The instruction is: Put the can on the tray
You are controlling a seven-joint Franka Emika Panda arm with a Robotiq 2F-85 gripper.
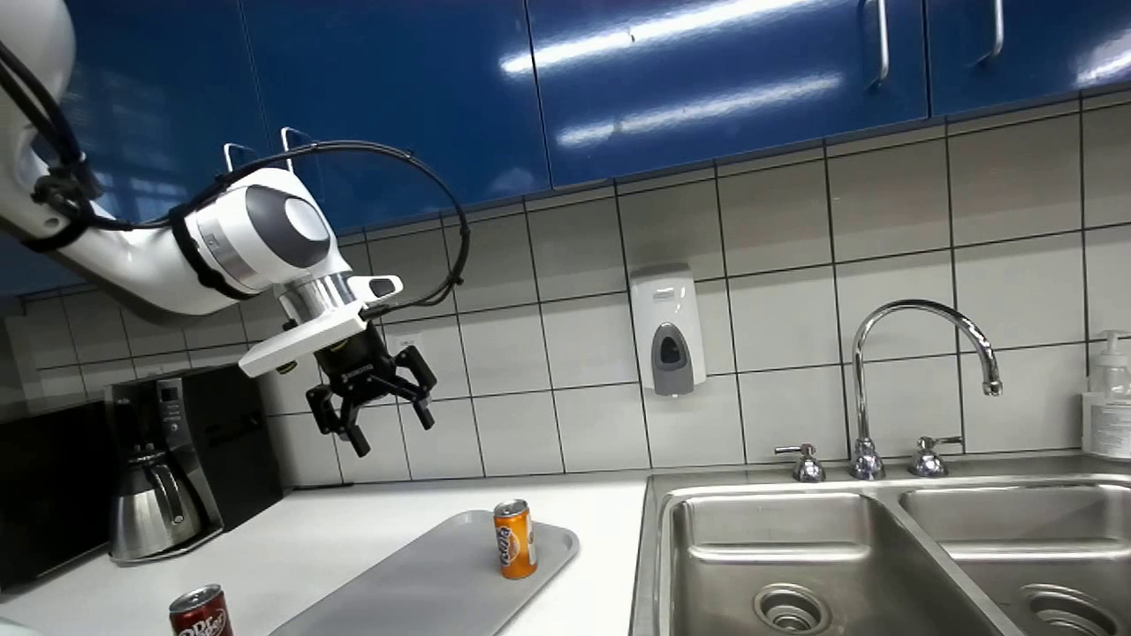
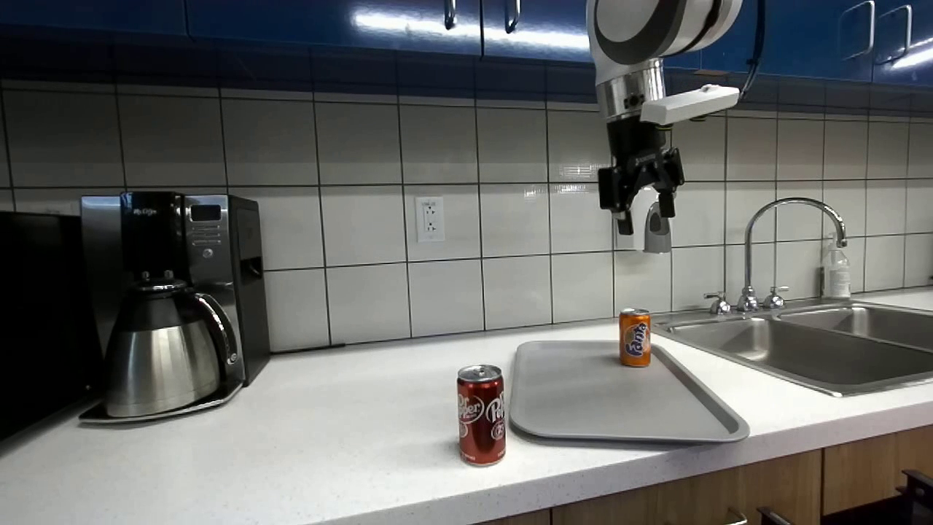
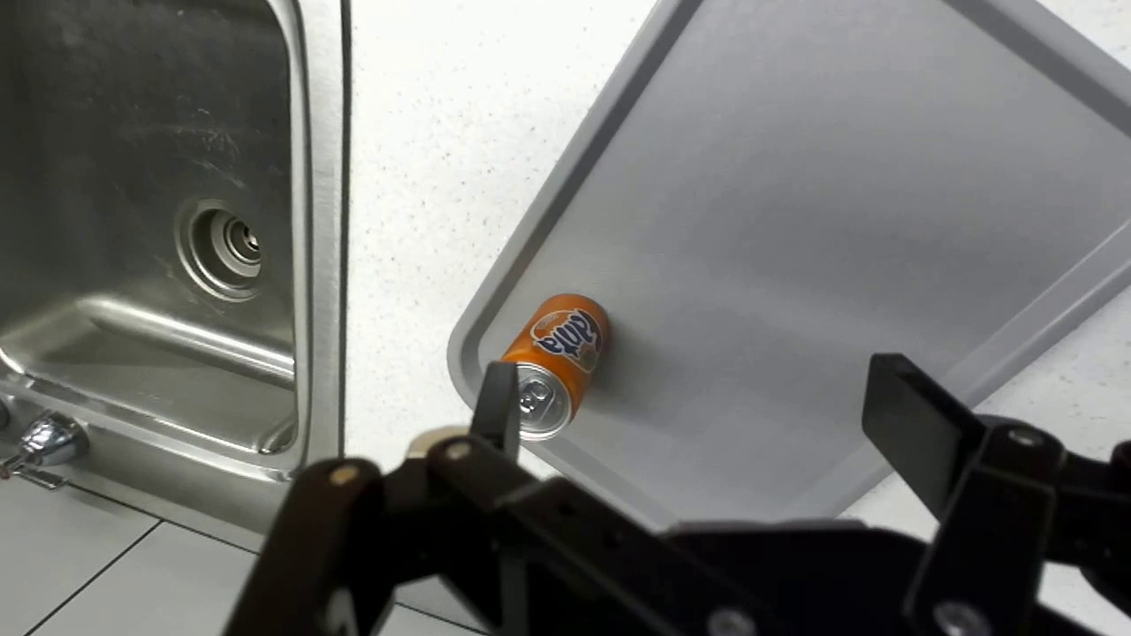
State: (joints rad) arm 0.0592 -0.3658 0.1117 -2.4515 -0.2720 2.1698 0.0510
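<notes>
The dark red can [image 2: 481, 419] stands upright on the white counter, beside the tray's rim and off it. It also shows, cut by the bottom edge, in an exterior view [image 1: 201, 616]. It is out of the wrist view. The grey tray [image 2: 590, 397] lies flat on the counter and shows in both exterior views [image 1: 411, 579] and in the wrist view [image 3: 751, 203]. My gripper [image 2: 646, 215] is open and empty, high above the tray's far part. It also shows open in an exterior view [image 1: 394, 430] and in the wrist view [image 3: 694, 389].
An orange can [image 2: 635, 339] stands upright on the tray near its far corner. The steel sink [image 2: 802, 357] with a tall faucet [image 2: 751, 251] is beside the tray. A coffee maker [image 2: 175, 306] stands at the opposite end. Blue cabinets [image 1: 398, 88] hang above.
</notes>
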